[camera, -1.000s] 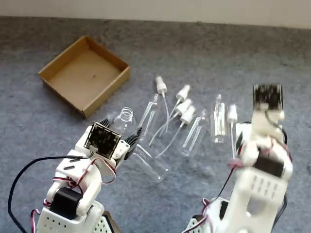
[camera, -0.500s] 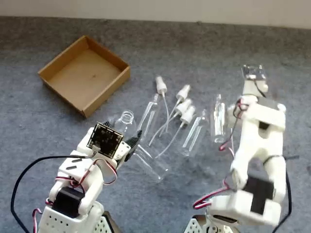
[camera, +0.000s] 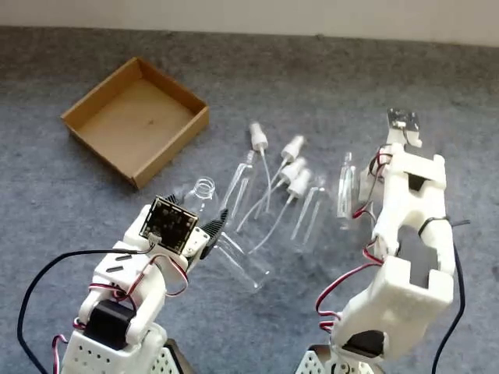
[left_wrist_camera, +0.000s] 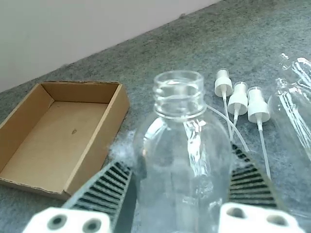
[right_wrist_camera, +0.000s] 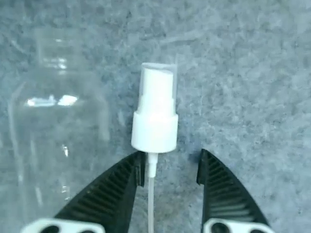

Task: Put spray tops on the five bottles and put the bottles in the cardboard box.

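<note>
Holding left gripper (left_wrist_camera: 180, 167): clenched on bottle (left_wrist_camera: 179, 102), neck beyond fingertips.
Right gripper (right_wrist_camera: 171, 162): open, spray top (right_wrist_camera: 155, 121) just ahead, its tube between the fingers.
Box (left_wrist_camera: 53, 141): farther ahead of left gripper.

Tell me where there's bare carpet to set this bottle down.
Bare grey carpet lies between the brown cardboard box and the left gripper holding the clear bottle. Crowded: the white spray tops and lying bottles between the arms.
</note>
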